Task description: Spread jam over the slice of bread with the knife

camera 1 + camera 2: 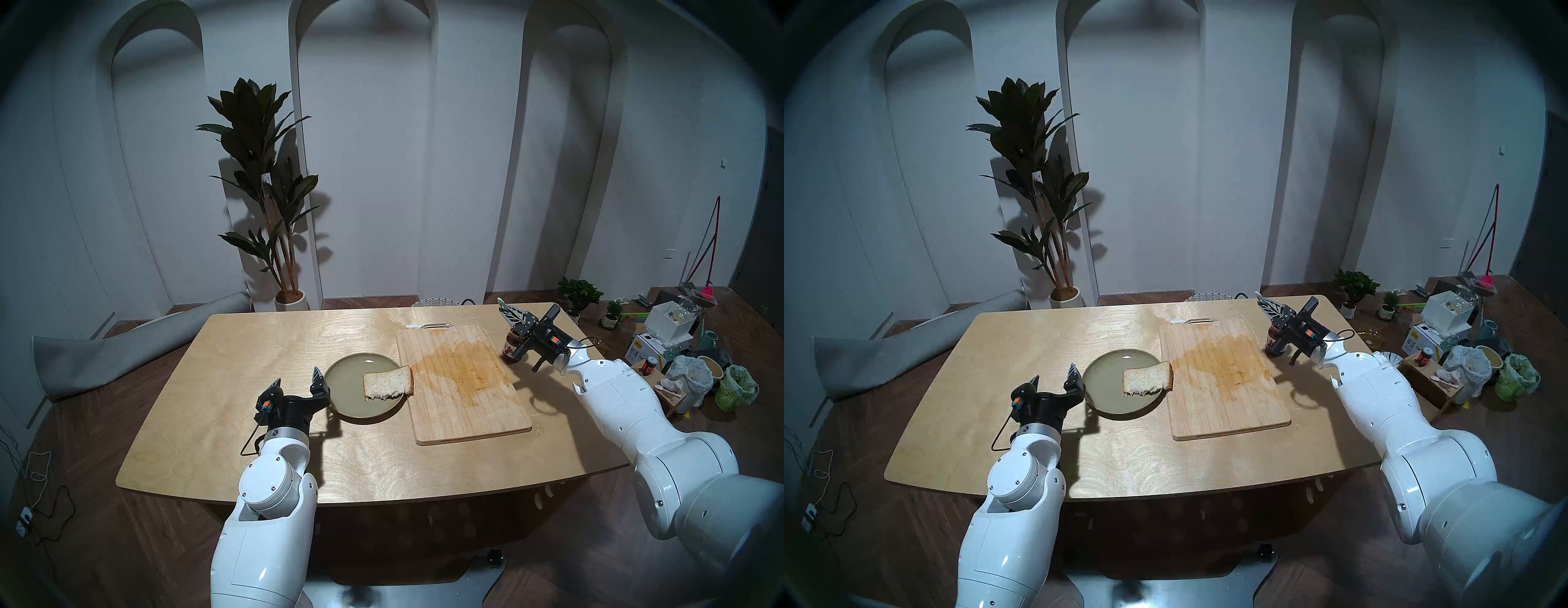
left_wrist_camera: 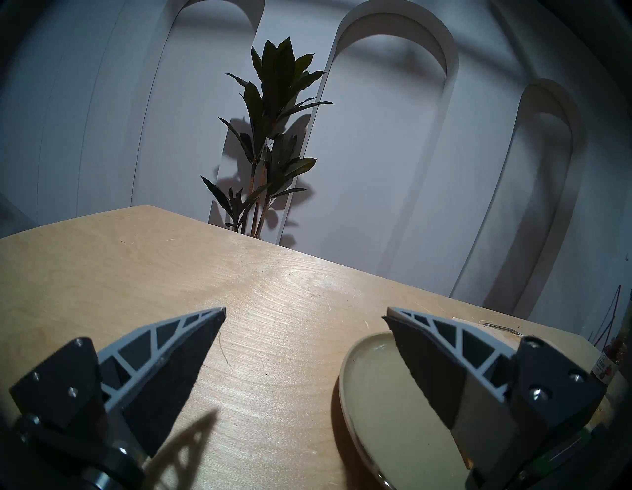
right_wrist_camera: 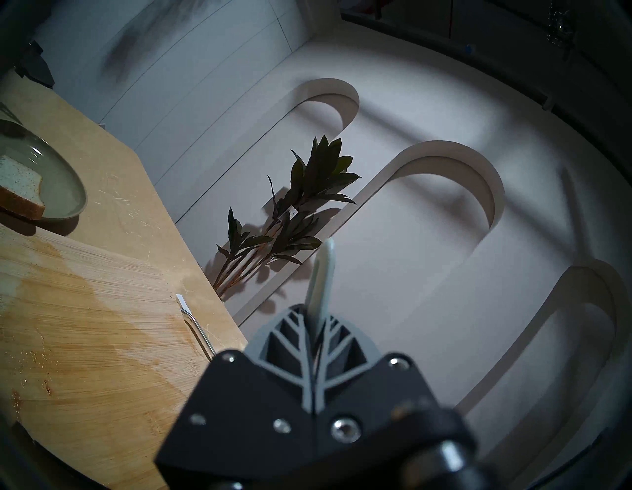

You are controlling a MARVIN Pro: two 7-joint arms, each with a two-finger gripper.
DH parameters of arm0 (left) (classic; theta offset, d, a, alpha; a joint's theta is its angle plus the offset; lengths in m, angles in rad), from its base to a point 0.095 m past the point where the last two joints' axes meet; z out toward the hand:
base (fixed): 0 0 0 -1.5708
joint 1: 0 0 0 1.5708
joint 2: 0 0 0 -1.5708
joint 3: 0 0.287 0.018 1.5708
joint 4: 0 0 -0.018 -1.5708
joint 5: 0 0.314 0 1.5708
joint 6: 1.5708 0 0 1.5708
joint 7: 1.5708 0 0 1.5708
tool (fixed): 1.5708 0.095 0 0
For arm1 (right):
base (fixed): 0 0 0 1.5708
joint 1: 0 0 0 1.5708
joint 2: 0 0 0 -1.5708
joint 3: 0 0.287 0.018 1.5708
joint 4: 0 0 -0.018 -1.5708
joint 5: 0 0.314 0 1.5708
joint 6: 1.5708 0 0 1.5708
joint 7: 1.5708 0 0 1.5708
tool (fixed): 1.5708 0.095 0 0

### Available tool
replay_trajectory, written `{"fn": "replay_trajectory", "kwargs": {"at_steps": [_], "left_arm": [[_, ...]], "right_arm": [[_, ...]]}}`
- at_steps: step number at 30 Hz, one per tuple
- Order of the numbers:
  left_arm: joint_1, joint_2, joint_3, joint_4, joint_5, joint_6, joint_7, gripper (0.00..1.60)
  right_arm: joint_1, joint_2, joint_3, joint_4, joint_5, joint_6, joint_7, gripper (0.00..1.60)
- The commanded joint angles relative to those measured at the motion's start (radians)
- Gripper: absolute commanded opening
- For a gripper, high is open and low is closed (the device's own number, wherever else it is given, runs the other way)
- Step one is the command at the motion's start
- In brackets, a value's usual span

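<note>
Bread (image 1: 388, 383) lies bare on the plate's (image 1: 348, 382) right edge beside the idle left claw (image 1: 297, 381), fingers apart, while far right the right claw (image 1: 515, 315), clamped on the knife (image 1: 502, 303), hovers over the jam jar (image 1: 512, 344), probably to load its blade.

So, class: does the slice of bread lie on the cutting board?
No, the slice of bread lies on the green plate, beside the cutting board.

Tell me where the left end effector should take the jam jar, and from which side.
Probably grip the jam jar around its round glass body, below the rim, coming level from the cutting board side. It stands upright, and the right end effector, shut on the knife, crowds its other side.
</note>
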Motion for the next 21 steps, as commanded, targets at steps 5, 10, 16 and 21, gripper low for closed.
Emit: {"fn": "replay_trajectory", "kwargs": {"at_steps": [5,10,16,21], "left_arm": [[-0.013,-0.002,0.001,-0.014,-0.004,-0.017,0.005,1.6],[-0.015,-0.002,0.001,-0.011,-0.007,-0.02,0.006,1.6],[-0.018,-0.002,-0.001,-0.008,-0.01,-0.024,0.008,1.6],[-0.019,-0.002,-0.002,-0.007,-0.012,-0.027,0.009,1.6]], "right_arm": [[0.037,0.012,-0.004,-0.036,0.017,-0.003,0.007,0.0],[0.036,0.019,-0.01,-0.043,0.018,-0.003,0.014,0.0],[0.035,0.023,-0.015,-0.049,0.028,-0.003,0.024,0.0],[0.026,0.024,-0.016,-0.06,0.041,-0.003,0.031,0.0]]}}
